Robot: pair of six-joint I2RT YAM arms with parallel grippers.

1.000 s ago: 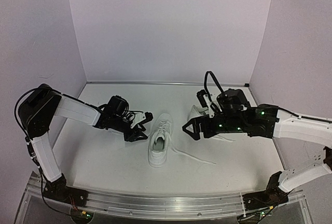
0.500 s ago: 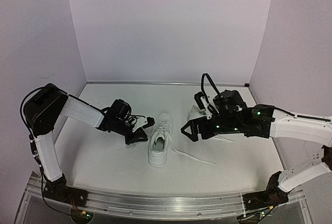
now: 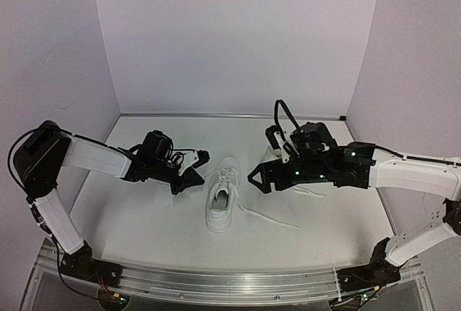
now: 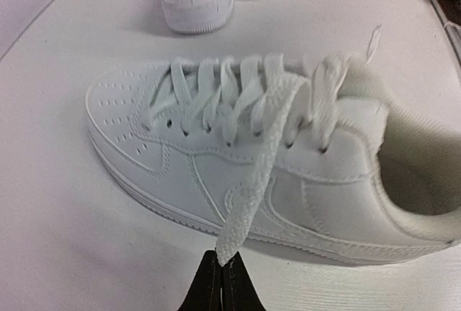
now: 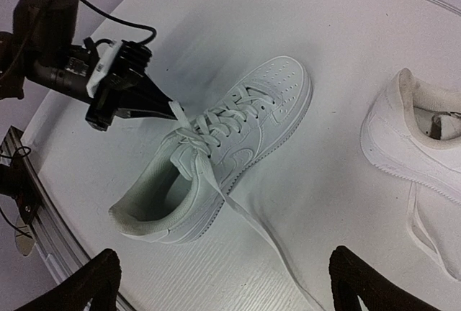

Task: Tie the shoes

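Since my left jaws are pinched on the tip of one lace (image 4: pixel 261 160) of the near shoe (image 3: pixel 220 197), lying mid-surface, I should draw it taut without dragging the shoe, while my right jaws, spread wide, take the loose lace (image 5: pixel 252 228).

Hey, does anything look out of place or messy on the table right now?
Nothing damaged. The near shoe is untied: one loose lace trails across the table, and the left gripper pinches the other lace. The far shoe's laces sprawl too.
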